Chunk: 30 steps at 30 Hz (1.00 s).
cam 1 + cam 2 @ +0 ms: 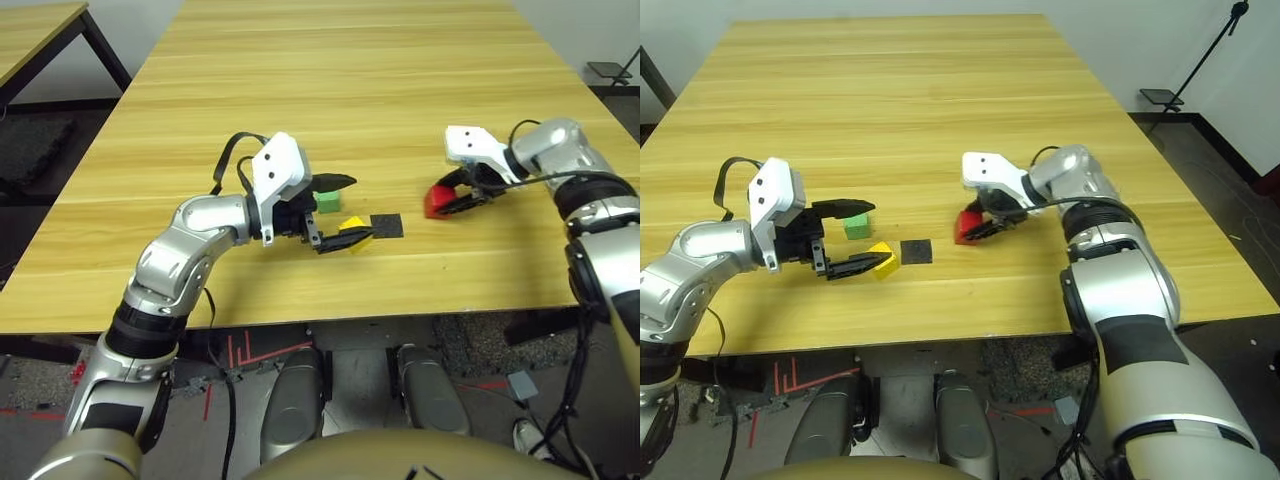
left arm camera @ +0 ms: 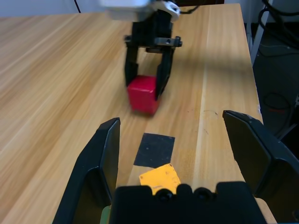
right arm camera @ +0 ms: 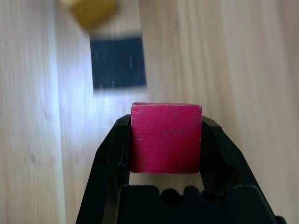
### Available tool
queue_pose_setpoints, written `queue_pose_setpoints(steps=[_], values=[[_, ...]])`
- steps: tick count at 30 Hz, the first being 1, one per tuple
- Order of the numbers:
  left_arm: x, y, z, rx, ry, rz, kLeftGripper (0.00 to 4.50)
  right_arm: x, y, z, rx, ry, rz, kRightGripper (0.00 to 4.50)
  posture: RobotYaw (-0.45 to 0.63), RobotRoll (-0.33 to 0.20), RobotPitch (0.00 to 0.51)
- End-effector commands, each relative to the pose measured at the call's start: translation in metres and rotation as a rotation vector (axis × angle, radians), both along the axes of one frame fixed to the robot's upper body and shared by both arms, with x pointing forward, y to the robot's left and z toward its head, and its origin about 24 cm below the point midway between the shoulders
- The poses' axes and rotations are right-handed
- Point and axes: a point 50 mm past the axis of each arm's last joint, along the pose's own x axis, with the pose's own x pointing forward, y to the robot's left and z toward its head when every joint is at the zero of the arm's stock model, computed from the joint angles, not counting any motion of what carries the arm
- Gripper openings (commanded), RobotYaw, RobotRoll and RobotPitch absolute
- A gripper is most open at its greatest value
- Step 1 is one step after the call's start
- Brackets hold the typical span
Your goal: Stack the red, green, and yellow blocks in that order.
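My right gripper (image 1: 441, 202) is shut on the red block (image 1: 434, 204), right of the table's middle; the wrist view shows the red block (image 3: 166, 137) clamped between both fingers. Whether it touches the wood I cannot tell. The flat black patch (image 1: 386, 226) lies to its left. The yellow block (image 1: 352, 225) sits at the patch's left edge, and the green block (image 1: 327, 203) lies just behind it. My left gripper (image 1: 358, 210) stands open with its fingers wide, one over the green block and one at the yellow block's near side.
The wooden table (image 1: 350, 80) stretches far back with bare surface. Its front edge runs close below both grippers. A second table (image 1: 40, 25) stands at the back left, and a black stand (image 1: 1160, 97) is on the floor at the right.
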Motion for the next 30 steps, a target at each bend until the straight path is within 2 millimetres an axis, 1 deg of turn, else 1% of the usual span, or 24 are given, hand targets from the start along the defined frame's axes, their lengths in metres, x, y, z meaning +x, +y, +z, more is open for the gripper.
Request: queue_pose_setpoints(steps=[1,5,8,11,19,30], values=[[0.005,-0.006,-0.007,0.036,0.031,0.005,4.50,-0.008,0.025,-0.001,-0.049,-0.001,0.015,2.04,0.38,-0.219,0.079],[0.010,-0.005,-0.010,0.085,0.043,0.053,4.50,-0.018,0.040,-0.006,-0.100,-0.003,0.010,2.04,0.41,-0.233,0.083],[0.013,0.001,-0.013,0.119,0.055,0.102,4.50,-0.024,0.045,-0.010,-0.141,0.001,0.018,2.04,0.43,-0.242,0.085],[0.014,0.003,-0.013,0.114,0.047,0.132,4.50,-0.026,0.047,-0.012,-0.174,0.007,0.020,2.04,0.45,-0.248,0.086],[0.007,0.007,-0.016,0.103,0.053,0.167,4.50,-0.027,0.056,-0.016,-0.179,0.014,0.036,2.04,0.49,-0.254,0.095],[0.009,0.015,-0.015,0.104,0.043,0.221,4.50,-0.027,0.061,-0.024,-0.166,0.037,0.039,2.04,0.51,-0.257,0.106]])
